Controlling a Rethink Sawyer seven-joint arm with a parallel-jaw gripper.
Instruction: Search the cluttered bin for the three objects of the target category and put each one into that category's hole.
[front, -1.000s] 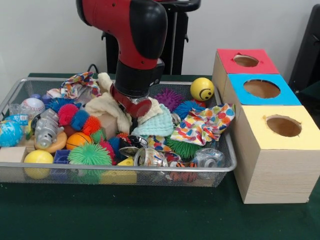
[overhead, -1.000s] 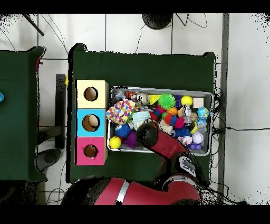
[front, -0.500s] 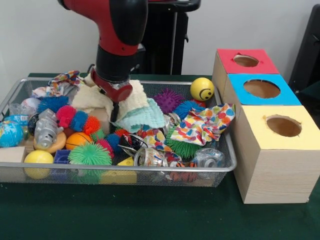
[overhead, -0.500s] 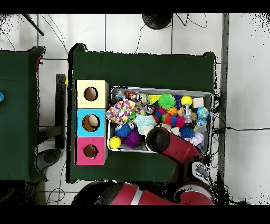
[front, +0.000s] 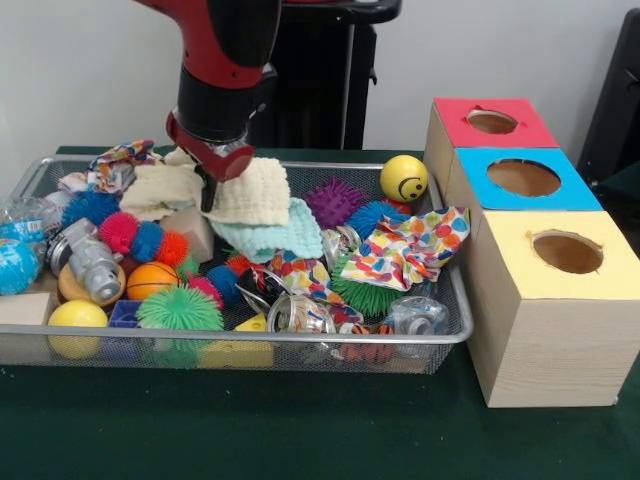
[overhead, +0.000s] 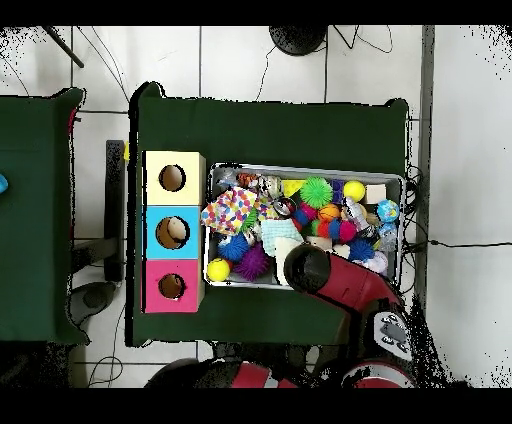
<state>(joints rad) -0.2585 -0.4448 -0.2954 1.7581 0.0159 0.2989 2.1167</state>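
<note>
The cream cloth (front: 255, 190) hangs at the back of the wire bin (front: 455, 325), pinched near its middle by the pincer (front: 208, 190), which is closed on it; the cloth droops to the right of the pincer and below it. Just under it lies a mint-green knitted cloth (front: 275, 238), touching its lower edge, and the same cream cloth (front: 160, 190) extends to the left, behind the pincer. A tan block (front: 190, 232) sits directly below the pincer.

Further out, a purple spiky ball (front: 335, 200) and a blue spiky ball (front: 375, 217) lie to the right of the cloths, with a yellow smiley ball (front: 404, 178) at the bin's back right corner. A polka-dot cloth (front: 405, 250) drapes toward the right rim. In front are a green spiky ball (front: 178, 310), an orange ball (front: 150, 280), a yellow ball (front: 76, 315), crushed cans (front: 300, 315) and a grey toy (front: 90, 262).

Beside the bin on the green surface (front: 300, 430) stand three boxes with round holes: red-topped box (front: 480, 135), blue-topped box (front: 560, 195) and yellow-topped box (front: 600, 285). From overhead, the arm (overhead: 330, 285) covers the bin's edge nearest the robot.
</note>
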